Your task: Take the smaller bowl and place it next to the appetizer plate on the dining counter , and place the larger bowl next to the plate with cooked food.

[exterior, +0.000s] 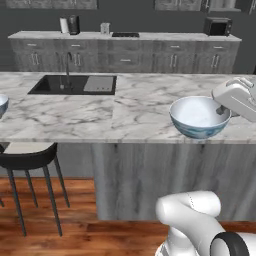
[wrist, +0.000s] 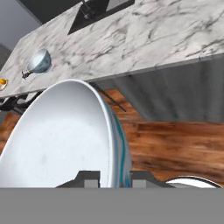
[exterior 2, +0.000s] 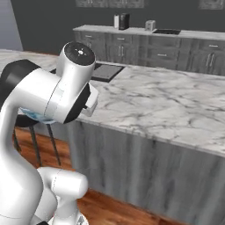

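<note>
One bowl in hand | left base view: larger bowl (exterior: pixel 199 117) at near edge of the marble bench (exterior: pixel 100 112), claw (exterior: pixel 223 110) at its right rim; smaller bowl (exterior: pixel 2 104) far left | right base view: arm hides the claw | hand view: claw (wrist: pixel 113 178) pinching larger bowl (wrist: pixel 65 135) rim, fingers (wrist: pixel 89 179) either side; smaller bowl (wrist: pixel 39 61) far along bench.

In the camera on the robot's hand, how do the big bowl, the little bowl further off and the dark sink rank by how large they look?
Largest to smallest, as they look in the hand view:
1. the larger bowl, very near the camera, so its lead is exaggerated
2. the sink, cut off by the frame edge
3. the smaller bowl, far off on the dining counter
</note>
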Motion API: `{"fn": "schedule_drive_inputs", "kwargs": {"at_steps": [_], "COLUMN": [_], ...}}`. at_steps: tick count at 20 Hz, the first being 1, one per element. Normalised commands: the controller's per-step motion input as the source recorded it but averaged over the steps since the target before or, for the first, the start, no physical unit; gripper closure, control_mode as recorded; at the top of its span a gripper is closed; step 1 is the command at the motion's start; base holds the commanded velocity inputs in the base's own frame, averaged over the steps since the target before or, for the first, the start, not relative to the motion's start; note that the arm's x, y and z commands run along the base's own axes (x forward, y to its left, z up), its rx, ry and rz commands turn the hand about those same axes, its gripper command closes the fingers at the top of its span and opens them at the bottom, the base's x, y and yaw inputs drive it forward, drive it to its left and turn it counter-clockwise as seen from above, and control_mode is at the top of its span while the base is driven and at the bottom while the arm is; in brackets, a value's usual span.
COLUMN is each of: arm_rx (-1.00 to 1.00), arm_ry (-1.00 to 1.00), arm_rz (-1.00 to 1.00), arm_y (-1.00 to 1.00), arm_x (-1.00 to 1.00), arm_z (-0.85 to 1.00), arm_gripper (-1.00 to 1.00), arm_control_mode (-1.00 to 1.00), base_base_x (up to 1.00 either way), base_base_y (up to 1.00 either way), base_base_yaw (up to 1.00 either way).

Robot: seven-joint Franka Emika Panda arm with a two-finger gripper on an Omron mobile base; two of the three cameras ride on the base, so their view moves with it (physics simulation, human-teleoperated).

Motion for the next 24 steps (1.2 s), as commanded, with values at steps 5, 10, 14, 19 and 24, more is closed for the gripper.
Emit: {"fn": "schedule_drive_inputs", "kwargs": {"at_steps": [5,10,14,19,24], "arm_rx": [0.0,0.0,0.0,0.0,0.0], "arm_ry": [0.0,0.0,0.0,0.0,0.0], "arm_rz": [0.0,0.0,0.0,0.0,0.0], "arm_y": [0.0,0.0,0.0,0.0,0.0], "arm_x": [0.0,0.0,0.0,0.0,0.0], "arm_z": [0.0,0.0,0.0,0.0,0.0], "arm_gripper": [1.0,1.0,1.0,1.0,1.0], "arm_control_mode": [1.0,1.0,1.0,1.0,1.0], "base_base_x": [0.0,0.0,0.0,0.0,0.0], "base_base_y": [1.0,1.0,1.0,1.0,1.0], "base_base_yaw": [0.0,0.0,0.0,0.0,-0.01]}}
